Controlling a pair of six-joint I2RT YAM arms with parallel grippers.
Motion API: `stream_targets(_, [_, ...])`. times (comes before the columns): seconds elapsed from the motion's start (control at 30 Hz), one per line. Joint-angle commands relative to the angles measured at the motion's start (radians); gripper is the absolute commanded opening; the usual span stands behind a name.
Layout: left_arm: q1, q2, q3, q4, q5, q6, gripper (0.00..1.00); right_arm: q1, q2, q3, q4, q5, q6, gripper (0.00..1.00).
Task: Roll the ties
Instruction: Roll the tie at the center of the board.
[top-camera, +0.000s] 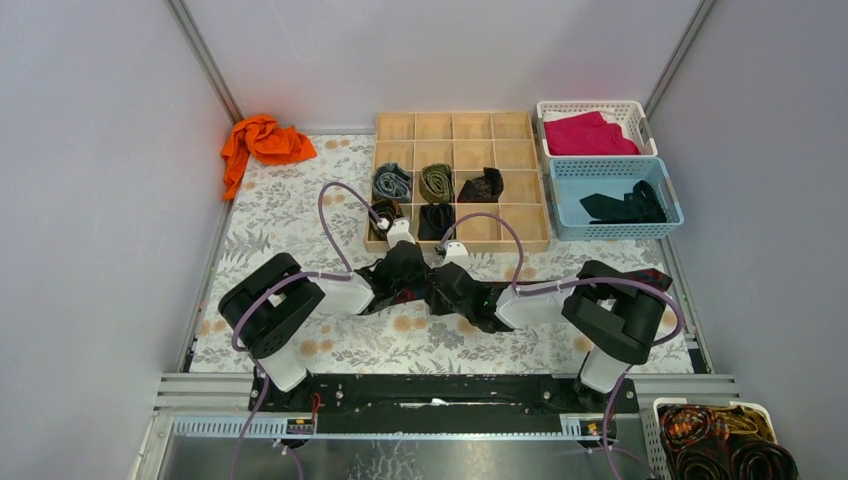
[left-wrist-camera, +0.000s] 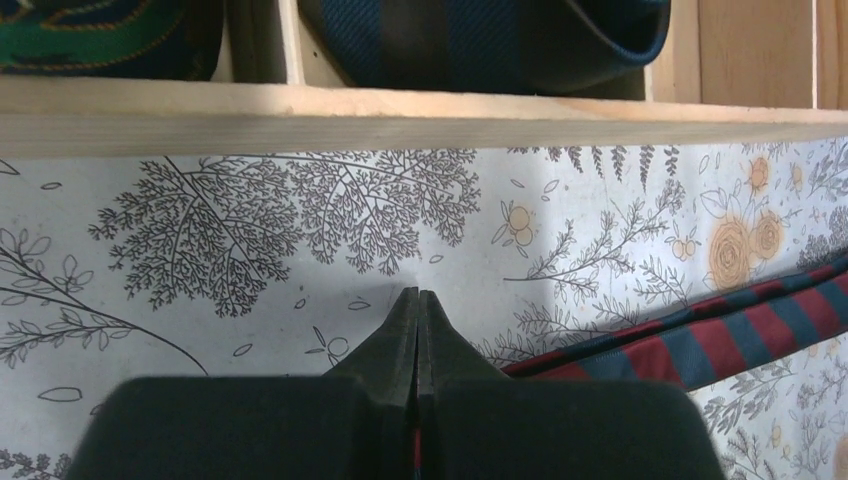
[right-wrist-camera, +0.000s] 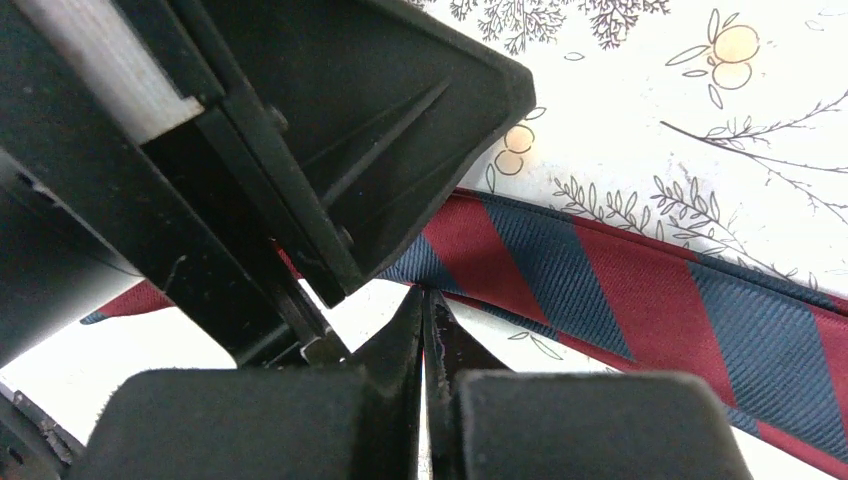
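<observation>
Grey walls (top-camera: 90, 150) on three sides; table (top-camera: 270, 215) covered in floral print. Striped tie (right-wrist-camera: 600, 290) lies mid-table (a flat strip), just before the wooden tray (top-camera: 460, 243). Left gripper (left-wrist-camera: 418, 296) and right gripper (right-wrist-camera: 425, 295) both pressed closed beside it.

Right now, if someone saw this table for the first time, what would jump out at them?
The left hand and right hand meet mid-table, both shut, at a navy-and-red striped tie lying on the floral mat. Beyond them, a wooden divider tray holds coiled ties, and a bright orange cloth sits crumpled at the far left corner.
</observation>
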Motion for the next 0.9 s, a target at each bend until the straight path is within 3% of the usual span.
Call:
stream_targets(0.0, [0.0,0.136,-0.099,-0.365,0.028,0.041,0.0,0.006,0.037,0.057,-0.049,0.047,-0.05,0.0])
stream_targets(0.2, [0.001,0.114,-0.075,-0.391,0.007,0.039,0.0,0.006,-0.008,0.034,-0.061,0.024,-0.066,0.0])
stream_targets(0.37, [0.003,-0.029,0.084,-0.568,-0.112,0.047,0.0,0.046,-0.12,0.024,-0.161,0.067,-0.087,0.01])
stream_targets(0.47, [0.005,-0.121,0.227,-0.696,-0.222,0.062,0.0,0.088,-0.178,0.039,-0.253,0.124,-0.089,0.1])
stream_targets(0.57, [0.007,-0.231,0.347,-0.789,-0.347,0.063,0.0,0.122,-0.21,0.076,-0.343,0.167,-0.089,0.3])
stream_targets(0.63, [0.01,-0.333,0.39,-0.832,-0.423,0.051,0.0,0.138,-0.211,0.111,-0.387,0.176,-0.099,0.33])
stream_targets(0.87, [0.011,-0.767,0.34,-0.931,-0.581,0.037,0.0,0.204,-0.075,0.355,-0.531,0.209,-0.148,0.52])
